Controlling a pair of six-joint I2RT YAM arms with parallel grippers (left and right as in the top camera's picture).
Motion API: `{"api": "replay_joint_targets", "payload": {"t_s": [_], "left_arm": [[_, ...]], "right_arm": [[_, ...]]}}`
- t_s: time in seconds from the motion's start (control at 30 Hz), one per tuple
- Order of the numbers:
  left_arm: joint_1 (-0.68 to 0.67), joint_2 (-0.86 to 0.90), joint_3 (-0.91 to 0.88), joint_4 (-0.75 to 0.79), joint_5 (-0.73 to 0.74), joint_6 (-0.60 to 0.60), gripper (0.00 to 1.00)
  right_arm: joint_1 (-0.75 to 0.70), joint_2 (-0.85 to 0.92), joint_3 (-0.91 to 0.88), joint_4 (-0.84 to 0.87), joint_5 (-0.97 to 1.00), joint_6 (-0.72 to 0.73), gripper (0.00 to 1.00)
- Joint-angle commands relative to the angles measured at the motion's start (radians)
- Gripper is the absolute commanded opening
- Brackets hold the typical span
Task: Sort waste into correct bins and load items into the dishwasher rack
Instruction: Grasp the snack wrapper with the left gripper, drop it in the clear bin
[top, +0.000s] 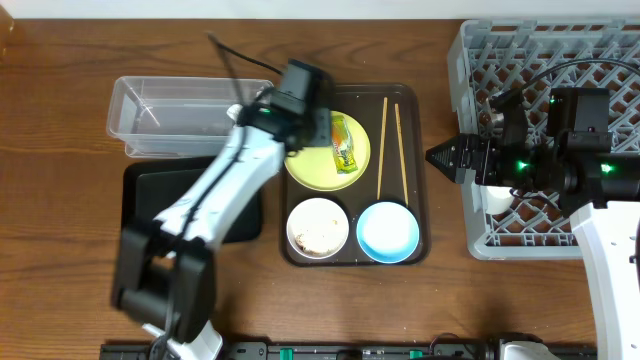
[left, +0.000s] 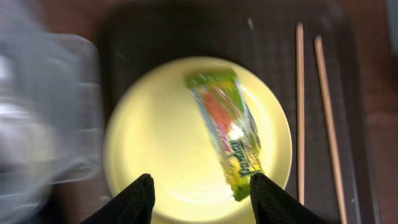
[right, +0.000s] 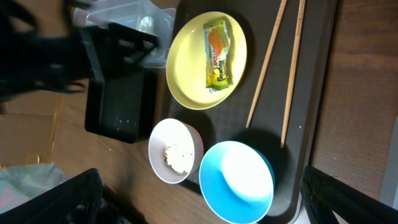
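Observation:
The green-and-orange wrapper lies on the pale yellow plate in the brown serving tray. My left gripper hovers over the plate, open and empty. In the left wrist view its fingers are over the lower part of the plate, the right finger next to the wrapper's lower end. The white bowl holds rice. The blue bowl shows a pale white patch inside. The chopsticks lie side by side. My right gripper is open and empty, between the serving tray and the grey rack.
The clear tub stands at the back left. The black tray lies in front of it, partly under my left arm. The brown serving tray holds the dishes. My right arm lies over the rack.

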Motion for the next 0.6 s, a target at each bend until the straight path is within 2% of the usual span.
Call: {"api": "replay_joint_targets", "payload": {"t_s": [0.0,0.1,0.2,0.33,0.37,0.43,0.47,0.5,0.57], "left_arm": [[-0.034,0.107,0.006,0.023,-0.04,-0.022,0.52],[-0.063,0.168,0.006,0.052,-0.037,-0.051,0.52],[-0.089,0.213,0.006,0.088,-0.004,-0.05,0.66],[-0.105,0.27,0.006,0.112,0.008,-0.05,0.64],[-0.105,0.281,0.006,0.112,0.008,-0.051,0.57],[-0.103,0.293,0.006,0.106,0.008,-0.051,0.27],[-0.101,0.293,0.007,0.101,0.008,-0.051,0.09],[-0.1,0.288,0.007,0.098,0.008,-0.051,0.06],[-0.091,0.259,0.009,0.09,0.008,-0.051,0.06]], "right_arm": [[0.013,0.002,0.008,-0.003,0.002,-0.013,0.99],[0.013,0.002,0.008,-0.006,0.002,-0.013,0.99],[0.016,0.002,0.008,-0.006,0.002,-0.013,0.99],[0.016,0.002,0.008,-0.006,0.002,-0.013,0.99],[0.016,0.002,0.008,-0.006,0.002,-0.013,0.99],[0.016,0.002,0.008,-0.006,0.002,-0.013,0.99],[0.016,0.002,0.008,-0.008,0.002,-0.013,0.99],[0.016,0.002,0.008,-0.008,0.002,-0.013,0.99],[0.016,0.002,0.008,-0.008,0.002,-0.013,0.99]]}}
